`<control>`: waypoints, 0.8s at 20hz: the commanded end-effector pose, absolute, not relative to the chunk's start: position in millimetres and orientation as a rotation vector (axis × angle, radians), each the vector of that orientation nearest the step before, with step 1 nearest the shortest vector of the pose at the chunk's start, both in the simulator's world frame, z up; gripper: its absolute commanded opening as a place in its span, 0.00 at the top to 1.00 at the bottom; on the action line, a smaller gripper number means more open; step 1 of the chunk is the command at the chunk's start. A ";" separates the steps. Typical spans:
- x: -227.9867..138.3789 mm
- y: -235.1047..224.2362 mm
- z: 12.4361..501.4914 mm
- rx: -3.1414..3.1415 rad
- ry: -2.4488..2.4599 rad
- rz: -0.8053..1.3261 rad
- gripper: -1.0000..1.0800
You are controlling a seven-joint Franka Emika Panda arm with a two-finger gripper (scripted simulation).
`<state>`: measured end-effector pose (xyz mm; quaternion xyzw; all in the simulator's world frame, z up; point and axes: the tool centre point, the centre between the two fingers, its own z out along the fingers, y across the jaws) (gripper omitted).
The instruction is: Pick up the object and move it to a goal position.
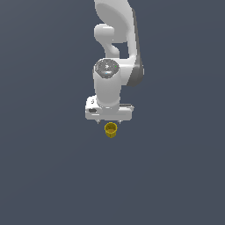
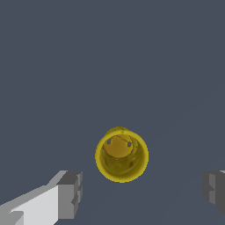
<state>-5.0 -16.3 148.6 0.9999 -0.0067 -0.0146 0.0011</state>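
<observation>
The yellow cup is seen upright on the grey desk, hollow top upward, just below the white gripper in the exterior view. The fingers are spread wide apart; nothing is held, and the cup is not touched by them.

surface: plain dark grey-blue ground | texture: uniform, unmarked | fills both views
</observation>
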 end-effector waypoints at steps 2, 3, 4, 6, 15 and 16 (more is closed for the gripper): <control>-5.6 -15.5 145.3 3.139 -0.087 -0.044 0.04; -5.9 -15.2 144.1 3.138 -0.111 -0.043 0.04; -6.1 -14.9 142.7 3.137 -0.138 -0.042 0.04; -6.7 -14.3 139.8 3.134 -0.198 -0.040 0.04; -10.8 -11.1 122.4 3.092 -0.559 -0.026 0.04; -11.3 -10.8 120.4 3.084 -0.602 -0.025 0.04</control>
